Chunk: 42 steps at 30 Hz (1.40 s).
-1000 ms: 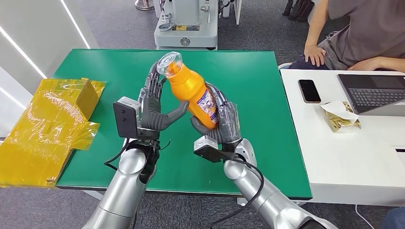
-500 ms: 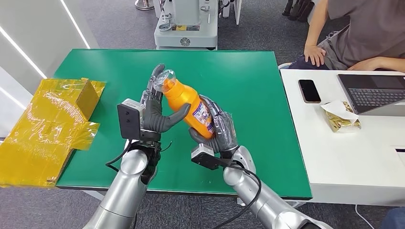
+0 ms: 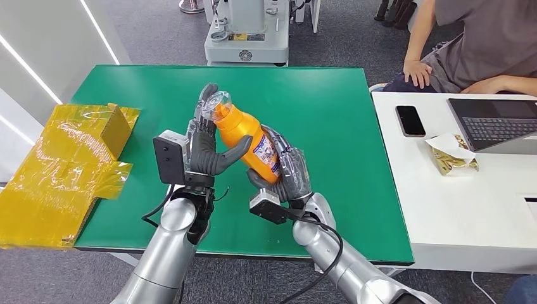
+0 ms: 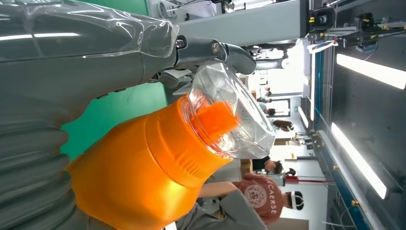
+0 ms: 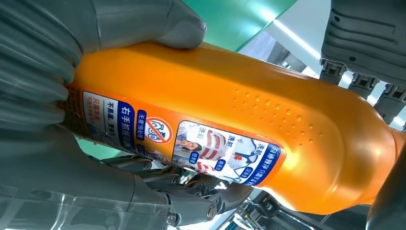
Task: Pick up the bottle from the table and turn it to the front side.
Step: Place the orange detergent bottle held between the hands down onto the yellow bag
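Note:
An orange bottle (image 3: 244,136) with a clear cap (image 3: 218,104) is held tilted above the green table (image 3: 342,126), cap pointing up and away. My right hand (image 3: 288,174) grips its lower body, fingers wrapped behind the blue printed label (image 5: 191,143). My left hand (image 3: 202,149) holds the upper part: its thumb presses the orange shoulder and its fingers (image 4: 210,48) lie behind the neck and cap (image 4: 225,120). The right wrist view shows the bottle (image 5: 268,120) lying across my right hand (image 5: 43,86), with left fingers (image 5: 364,38) beyond it.
Crumpled yellow foil wrapping (image 3: 69,164) lies over the table's left edge. A white table (image 3: 456,215) at the right carries a phone (image 3: 410,120), a laptop (image 3: 494,123) and a snack packet (image 3: 451,155); a person (image 3: 468,44) sits behind it. A machine base (image 3: 247,31) stands beyond the green table.
The bottle has come down and slightly left with my right hand. My left thumb has stayed against its shoulder; over the last half second little has moved.

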### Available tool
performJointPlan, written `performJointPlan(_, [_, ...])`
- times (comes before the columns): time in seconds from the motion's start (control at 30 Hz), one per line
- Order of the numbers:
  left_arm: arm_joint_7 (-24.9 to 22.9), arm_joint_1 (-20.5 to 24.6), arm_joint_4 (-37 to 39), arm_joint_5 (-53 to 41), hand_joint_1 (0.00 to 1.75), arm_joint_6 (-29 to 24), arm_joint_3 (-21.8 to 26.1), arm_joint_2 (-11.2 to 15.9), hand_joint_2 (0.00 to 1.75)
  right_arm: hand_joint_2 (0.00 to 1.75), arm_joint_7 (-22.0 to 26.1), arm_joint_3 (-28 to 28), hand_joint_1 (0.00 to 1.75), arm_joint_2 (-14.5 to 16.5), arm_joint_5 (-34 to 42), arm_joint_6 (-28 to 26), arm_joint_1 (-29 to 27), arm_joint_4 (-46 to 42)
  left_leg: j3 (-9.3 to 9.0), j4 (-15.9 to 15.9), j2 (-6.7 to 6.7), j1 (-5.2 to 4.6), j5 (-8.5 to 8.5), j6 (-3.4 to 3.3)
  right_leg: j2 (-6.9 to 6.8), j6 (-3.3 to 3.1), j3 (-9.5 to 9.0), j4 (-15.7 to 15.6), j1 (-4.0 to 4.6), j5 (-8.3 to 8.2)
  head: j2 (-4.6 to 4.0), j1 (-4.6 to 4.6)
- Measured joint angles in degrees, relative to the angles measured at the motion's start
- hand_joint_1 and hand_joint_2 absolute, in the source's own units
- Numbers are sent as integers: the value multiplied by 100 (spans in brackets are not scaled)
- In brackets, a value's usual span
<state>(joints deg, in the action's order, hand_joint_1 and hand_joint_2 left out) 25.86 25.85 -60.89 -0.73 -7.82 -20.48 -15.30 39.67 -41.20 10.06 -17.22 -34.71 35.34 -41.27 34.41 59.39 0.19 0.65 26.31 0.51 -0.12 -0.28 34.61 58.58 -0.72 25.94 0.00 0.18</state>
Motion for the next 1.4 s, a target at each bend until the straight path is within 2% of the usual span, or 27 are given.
performJointPlan(0.6, [2, -21, 7, 139, 0, -26, -42, 0, 175, 175, -8, -9, 175, 142, -85, -31, 138, 62, 0, 0, 1, 0, 0, 0, 1, 0, 1, 0, 0, 0, 0, 1])
performJointPlan(0.63, [2, -21, 7, 144, 5, -29, -42, 0, 175, 175, -8, -11, 175, 145, -85, -28, 144, 72, 0, 0, 1, 0, 0, 0, 1, 0, 1, 0, 0, 0, 0, 0])
performJointPlan(0.73, [2, -17, 9, 159, 136, -45, -44, 0, 175, 175, -12, -19, 175, 156, -92, -7, 177, 114, 0, 0, 1, 0, 0, 0, 1, 0, 1, 0, 0, 0, 0, 1])
performJointPlan(0.77, [0, -12, 12, 157, 175, -51, -44, 0, 175, 175, -14, -20, 175, 164, -95, -1, 192, 132, 0, 0, 1, 0, 0, 0, 1, 0, 1, 0, 0, 0, 0, 2])
performJointPlan(1.4, [-69, 54, 125, 82, 175, -118, -46, 11, 175, 175, -30, -20, 175, 196, -95, 78, 303, 379, 0, 0, 1, 0, 0, 0, 1, 0, 1, 0, 0, 0, 0, 1])
